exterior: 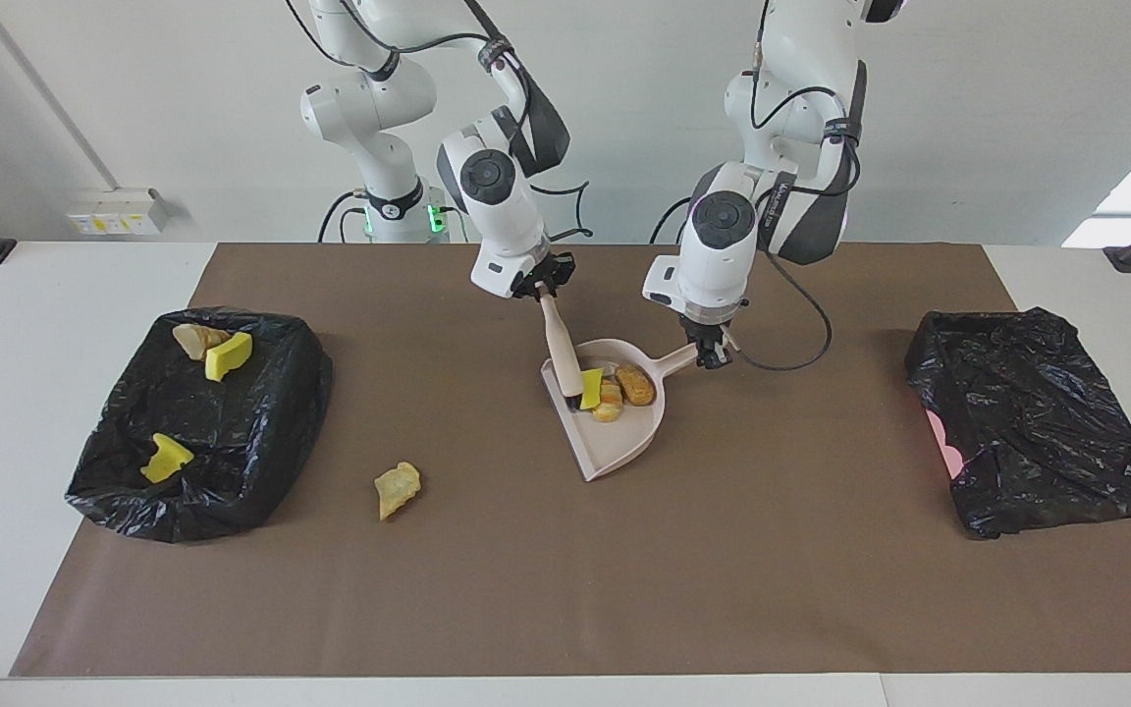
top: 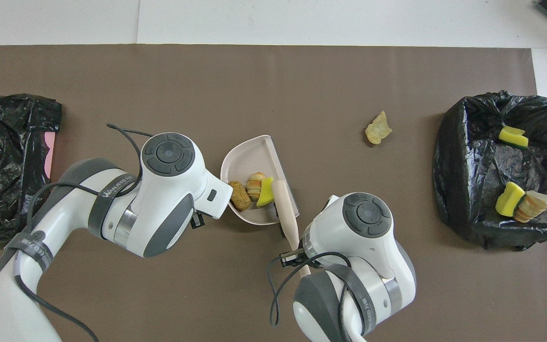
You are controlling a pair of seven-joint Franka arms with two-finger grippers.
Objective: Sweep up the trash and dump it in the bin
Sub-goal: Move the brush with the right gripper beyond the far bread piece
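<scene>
Your right gripper (exterior: pixel 541 287), just above centre in the facing view, is clamped on the handle of the brush (exterior: pixel 562 346), whose head sits inside the mouth of the dustpan (exterior: pixel 615 447). Your left gripper (exterior: pixel 713 353), a little to the right of it, is closed on the dustpan's handle and holds the pan flat on the brown mat (exterior: pixel 565 589).

Three pieces of trash lie in the pan: a yellow chunk (exterior: pixel 591 382) against the brush head and two bread-like pieces (exterior: pixel 624 388) deeper in. Push the brush on toward the pan's back wall so the yellow chunk clears the lip, and keep the pan pressed down so nothing slips under its edge.

One tan piece (exterior: pixel 397 488) lies on the mat at lower left of centre. Three more pieces already sit in the open bin (exterior: pixel 271 432) at the left edge. A second black bag (exterior: pixel 1037 422) rests at the right.
</scene>
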